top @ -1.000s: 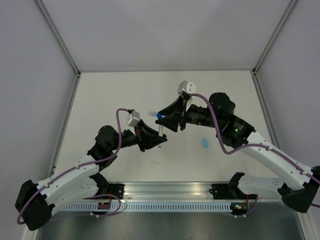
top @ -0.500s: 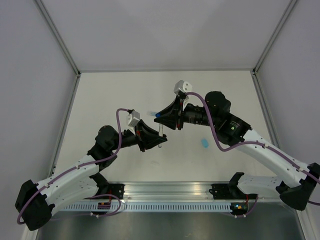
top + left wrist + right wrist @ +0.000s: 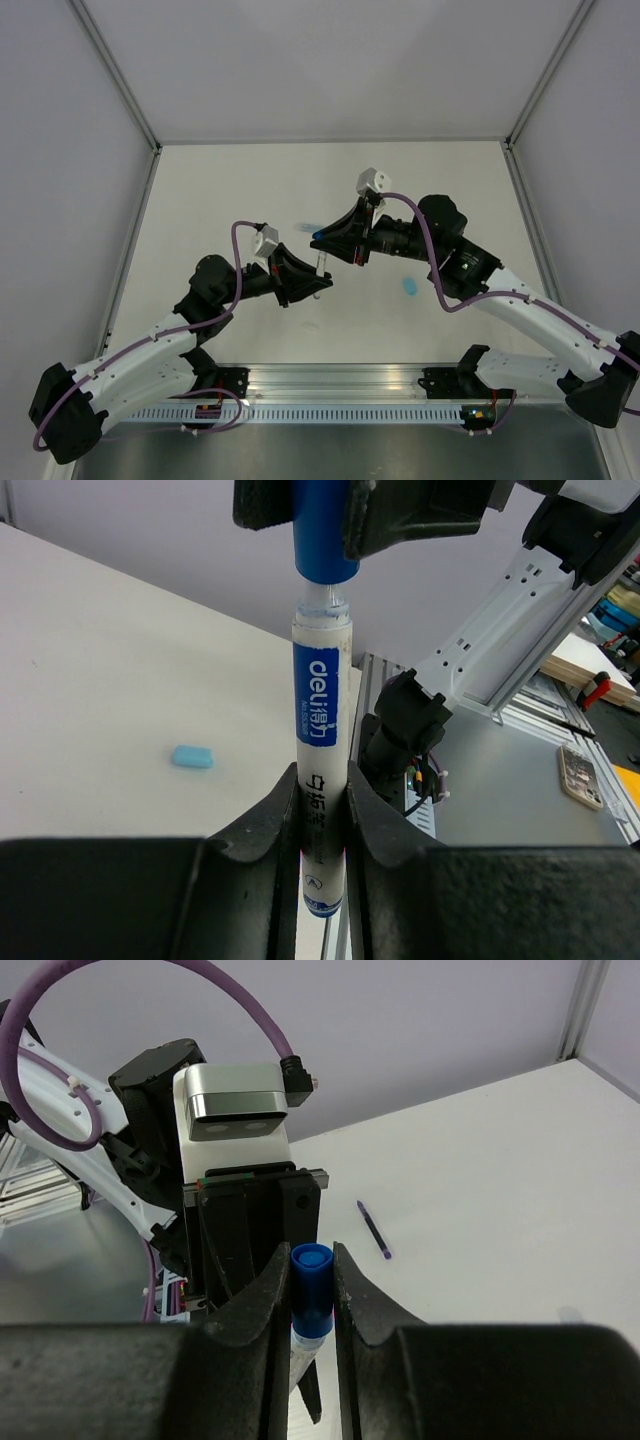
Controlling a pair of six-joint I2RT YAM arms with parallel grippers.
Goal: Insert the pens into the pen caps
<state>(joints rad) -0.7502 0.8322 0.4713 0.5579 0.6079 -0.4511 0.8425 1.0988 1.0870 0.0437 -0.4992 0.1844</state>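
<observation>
While the left gripper (image 3: pixel 322 792) is clamped on the lower barrel of the white pen (image 3: pixel 320 710), holding it upright above the table (image 3: pixel 110 650), the right gripper (image 3: pixel 310 1262) comes in from the other side with its fingers pressed on both flanks of the dark blue cap (image 3: pixel 311 1278). From the left wrist view the cap sits over the pen's tip, in line with the barrel, but a short clear neck shows between the cap's rim and the white barrel, so I judge the cap only partly on.

The step in hand is the joining of this 1st pen and cap. The next move calls for a straight push along the pen's length, both grips firm, until the rim meets the barrel's shoulder; any tilt could jam the cap or slide the pen down through the left fingers.

A slim dark pen (image 3: pixel 374 1229) lies on the table well apart from the arms, and 1 pale blue block (image 3: pixel 409 287) lies near the right arm.
</observation>
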